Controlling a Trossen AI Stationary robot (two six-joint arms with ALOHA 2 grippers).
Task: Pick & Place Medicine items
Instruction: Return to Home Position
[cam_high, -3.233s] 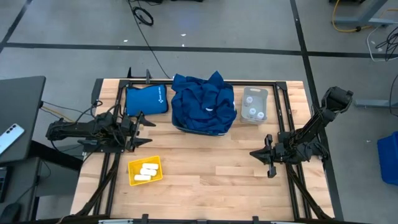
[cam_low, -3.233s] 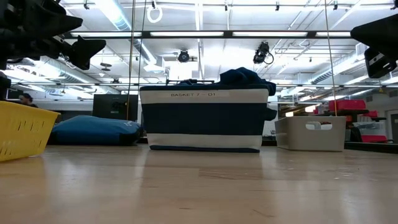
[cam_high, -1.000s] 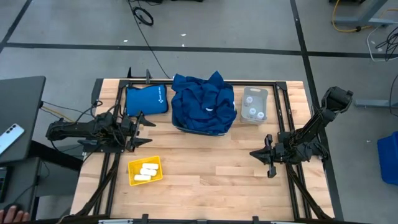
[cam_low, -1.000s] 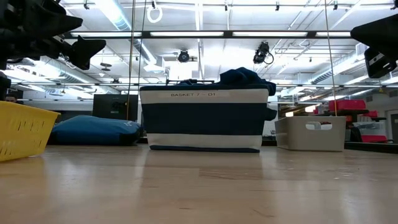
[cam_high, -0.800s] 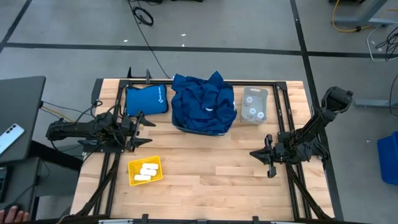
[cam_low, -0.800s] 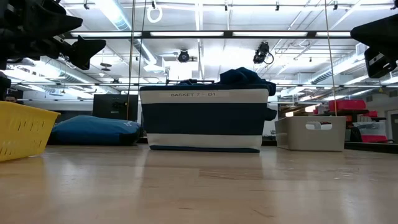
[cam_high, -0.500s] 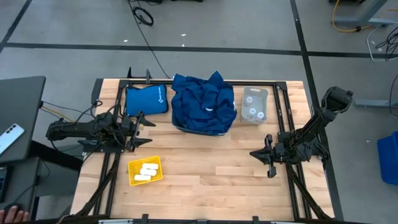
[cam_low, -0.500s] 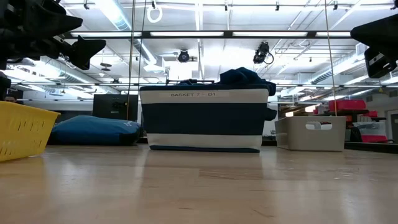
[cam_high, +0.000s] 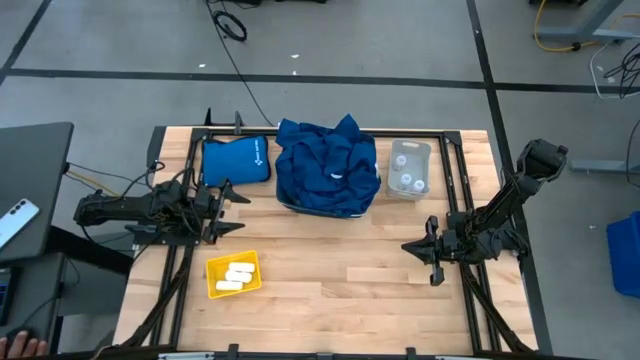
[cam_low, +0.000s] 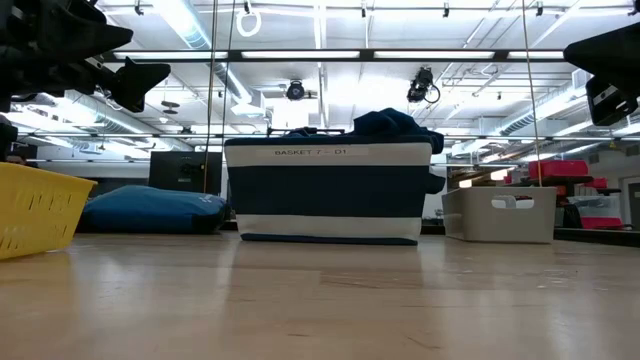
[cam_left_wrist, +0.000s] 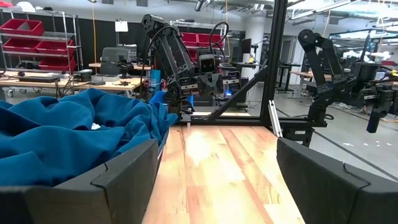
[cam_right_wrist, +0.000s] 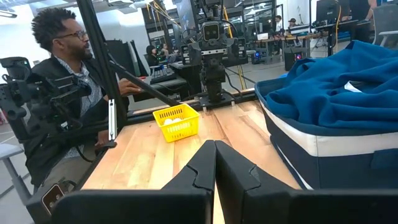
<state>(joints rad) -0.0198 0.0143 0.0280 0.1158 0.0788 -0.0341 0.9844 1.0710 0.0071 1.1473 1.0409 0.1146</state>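
Packs (cam_high: 236, 277): cream, in yellow tray (cam_high: 212, 270), near left gripper (cam_high: 231, 208).
Left gripper: spread, empty.
Right gripper (cam_high: 412, 246): pressed together.

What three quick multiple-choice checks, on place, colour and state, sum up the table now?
1. The yellow tray sits: A) at the far right corner B) near the left pincer C) dead centre.
2. The cloth in the basket is: A) red B) white C) blue.
3. The right pincer is: A) shut, empty B) wide open C) clamped on something.
B: seen from above, it lies just in front of that pincer. C: blue folds heap over the rim. A: its fingers press together, nothing between.
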